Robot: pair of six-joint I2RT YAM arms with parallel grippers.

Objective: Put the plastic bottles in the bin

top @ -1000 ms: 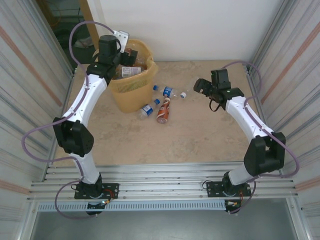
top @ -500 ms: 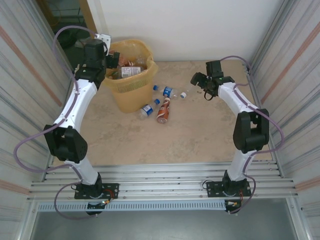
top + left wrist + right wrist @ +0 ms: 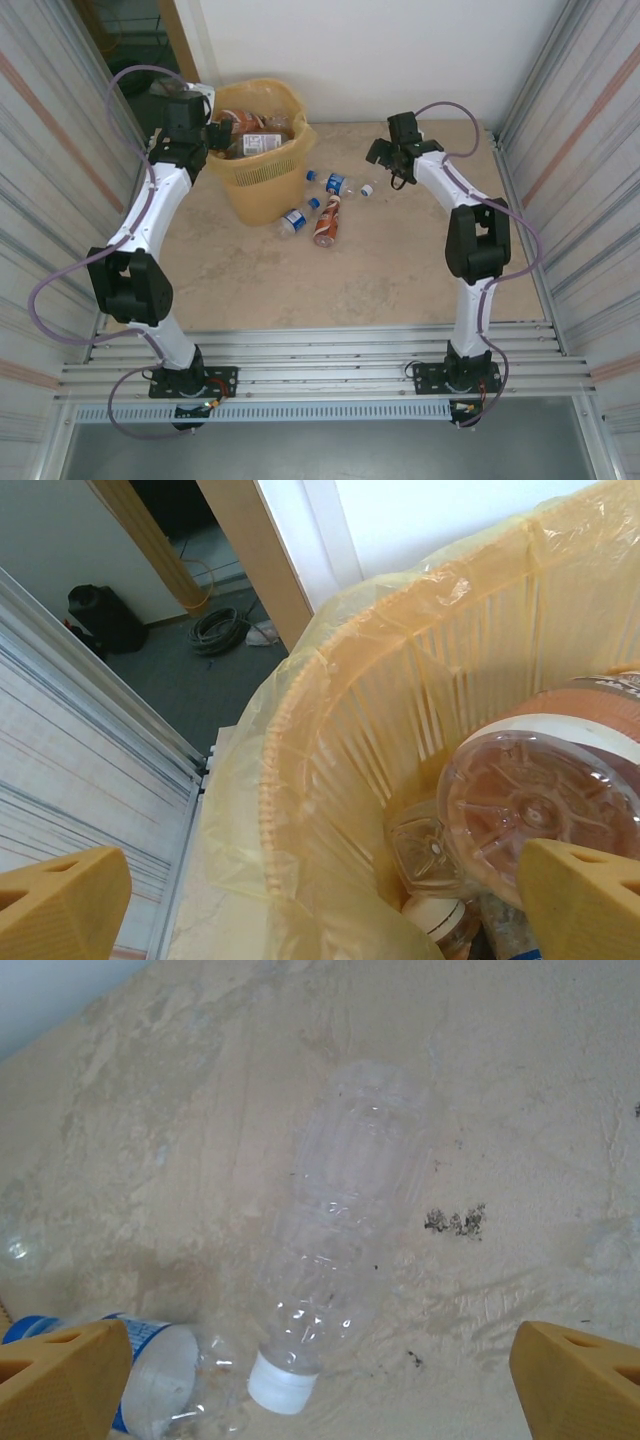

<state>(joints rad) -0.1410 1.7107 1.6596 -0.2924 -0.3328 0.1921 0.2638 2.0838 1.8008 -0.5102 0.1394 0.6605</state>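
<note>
Left arm: stretched far; my left jaws gape empty at the tall yellow-orange latticed plastic bin's [image 3: 262,188] left rim.
Right arm: reaching far; my right jaws gape empty above a clear white-capped plastic bottle [image 3: 340,1230].
Bottles on tabletop [image 3: 400,265]: four, beside the bin.
Bottles in bin: several, uncountable.

The left arm [image 3: 150,215] stretches from its base along the left side to the far corner, wrist turned rightward. The left gripper [image 3: 216,133] has its jaws spread wide. The right arm [image 3: 468,245] rises steeply, forearm reaching far and leftward. The right gripper [image 3: 378,153] points down-left, orange fingertips [image 3: 60,1380] wide apart.
</note>
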